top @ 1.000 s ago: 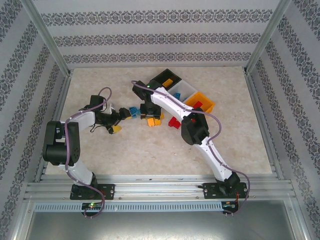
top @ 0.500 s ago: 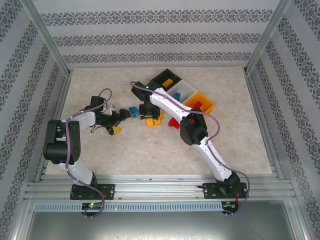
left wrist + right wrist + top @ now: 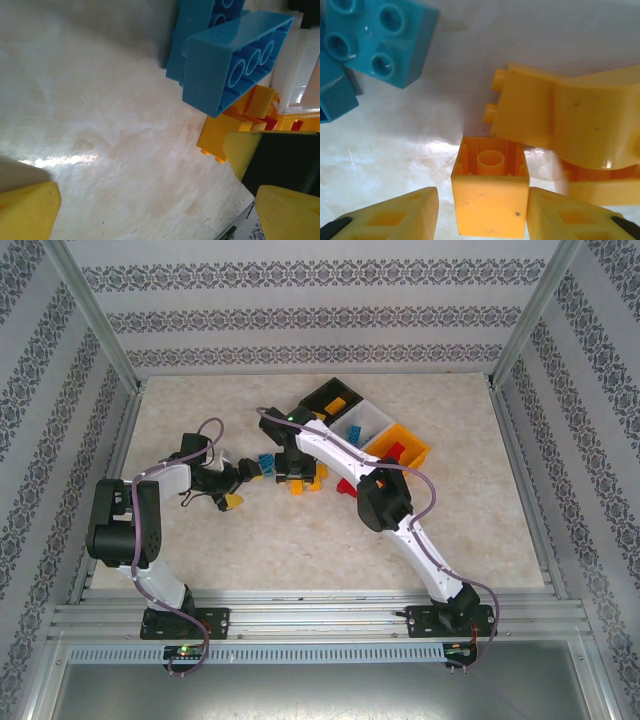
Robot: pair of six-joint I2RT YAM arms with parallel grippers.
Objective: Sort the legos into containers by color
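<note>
Tabletop of pale marbled board carries everything, with two white arms reaching in from the near edge. Three containers sit in a slanting row at the back: black bin, white-grey bin, orange-yellow bin. From overhead the first seems to hold two legos and the others one each: yellow, blue and red in that order.

Loose legos cluster between the arms: blue bricks, orange-yellow bricks and a red brick. The left gripper stands wide apart just beside the blues. Its wrist camera separates two blue bricks, one leaning on the other, where the overhead blurs them.

The right gripper is partly apart, straddling one orange-yellow brick on the tabletop. A sliver of tabletop shows on one side, and the brick's hollow underside is plain up close.
</note>
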